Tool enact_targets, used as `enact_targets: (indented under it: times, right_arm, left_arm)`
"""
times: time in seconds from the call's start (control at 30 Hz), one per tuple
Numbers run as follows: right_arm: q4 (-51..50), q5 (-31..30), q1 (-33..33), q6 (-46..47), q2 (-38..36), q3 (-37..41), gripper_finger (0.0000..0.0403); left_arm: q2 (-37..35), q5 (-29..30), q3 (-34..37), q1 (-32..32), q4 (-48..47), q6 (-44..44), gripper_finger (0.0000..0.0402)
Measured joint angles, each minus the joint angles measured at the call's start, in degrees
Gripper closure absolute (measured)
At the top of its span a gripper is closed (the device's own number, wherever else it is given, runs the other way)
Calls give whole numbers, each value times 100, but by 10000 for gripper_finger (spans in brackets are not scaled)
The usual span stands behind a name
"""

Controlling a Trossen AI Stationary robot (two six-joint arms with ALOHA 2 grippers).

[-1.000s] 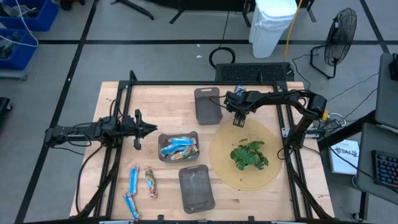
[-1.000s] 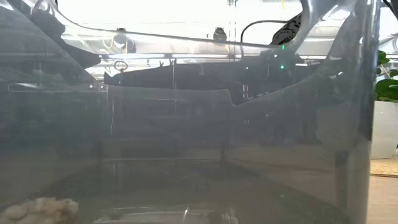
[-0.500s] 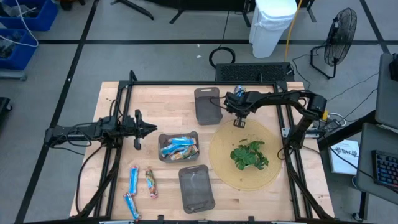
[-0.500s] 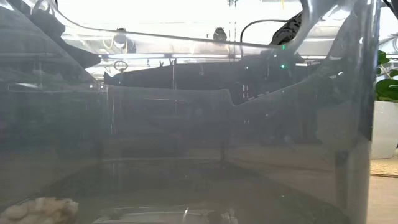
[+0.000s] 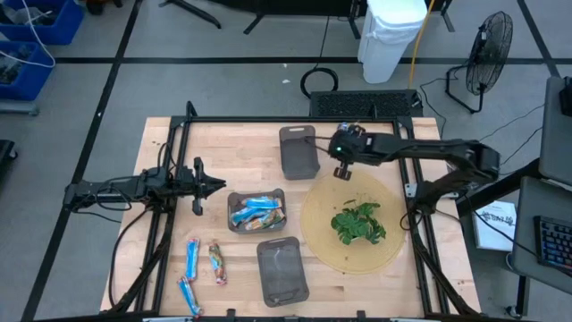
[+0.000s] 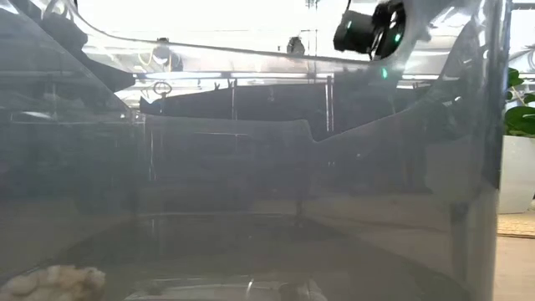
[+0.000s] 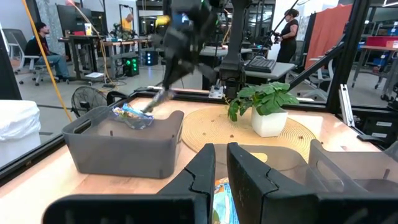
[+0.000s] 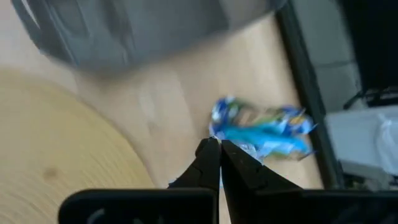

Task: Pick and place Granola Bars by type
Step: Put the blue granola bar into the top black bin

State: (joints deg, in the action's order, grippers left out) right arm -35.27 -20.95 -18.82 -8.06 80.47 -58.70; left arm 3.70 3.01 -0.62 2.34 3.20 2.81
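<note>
Your right gripper (image 8: 214, 149) sits above the wooden worktop (image 5: 223, 143) beside the far grey rectangular tray (image 5: 298, 150), its fingers pressed together on one end of a shiny blue-and-white granola bar (image 8: 261, 130). Your left gripper (image 5: 219, 186) waits near the middle tray (image 5: 234, 219) of bars, fingers nearly shut, holding nothing. Three more bars (image 5: 192, 259) lie on the near worktop.

Grey floor (image 5: 223, 80); fan (image 5: 487, 49); desks (image 7: 93, 53), perhaps.
</note>
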Motion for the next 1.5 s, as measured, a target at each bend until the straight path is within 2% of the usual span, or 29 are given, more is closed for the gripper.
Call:
enact_targets:
  times: [0.2, 0.37, 0.47, 0.6, 0.87, 1.3, 1.5]
  right_arm:
    - [590, 12, 241, 136, -820, 0, 403]
    - [1341, 19, 416, 27, -1147, 0, 403]
    - [1892, 67, 490, -99, -1180, -2, 403]
    - [2631, 636, 508, -202, -1075, -6, 403]
    - [3167, 1111, 506, -170, -799, -7, 403]
    - [3708, 2646, 505, 321, -654, -2, 403]
    - [3700, 3915, 282, 805, -698, -2, 403]
  left_arm:
    - [0, 0, 0, 0, 0, 0, 355]
    - [0, 0, 0, -1, 0, 0, 355]
    - [0, 0, 0, -2, 0, 0, 355]
    - [0, 0, 0, 0, 0, 0, 355]
    - [0, 0, 0, -2, -1, 0, 355]
    - [0, 0, 0, 0, -1, 0, 355]
    - [0, 0, 0, -2, 0, 0, 355]
